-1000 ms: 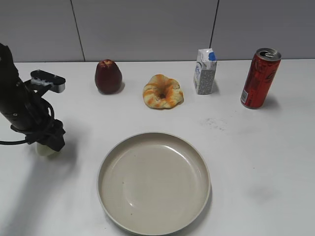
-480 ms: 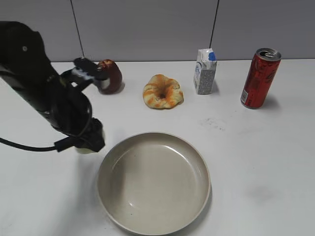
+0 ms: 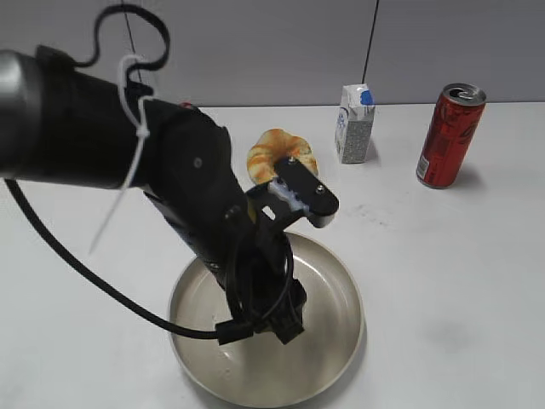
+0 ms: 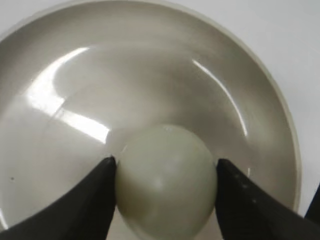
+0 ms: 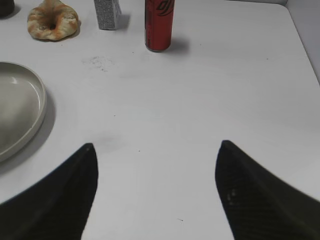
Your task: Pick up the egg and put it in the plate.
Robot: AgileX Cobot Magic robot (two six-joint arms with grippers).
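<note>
My left gripper (image 4: pixel 165 172) is shut on the pale whitish egg (image 4: pixel 166 179), one black finger pressed on each side. It holds the egg over the inside of the beige plate (image 4: pixel 150 65). In the exterior view the left arm reaches across the plate (image 3: pixel 328 268) and its gripper (image 3: pixel 285 324) hides the egg. My right gripper (image 5: pixel 156 150) is open and empty over bare white table, to the right of the plate's rim (image 5: pixel 40 107). It does not show in the exterior view.
Along the back of the table stand a croissant-like pastry (image 3: pixel 271 153), a small milk carton (image 3: pixel 354 124) and a red can (image 3: pixel 450 136). The dark red apple is hidden behind the left arm. The pastry (image 5: pixel 52 20), carton (image 5: pixel 107 12) and can (image 5: pixel 159 22) also show in the right wrist view.
My left arm has swung from the table's left side to over the plate, carrying the egg with it. The apple is now hidden by the arm.
</note>
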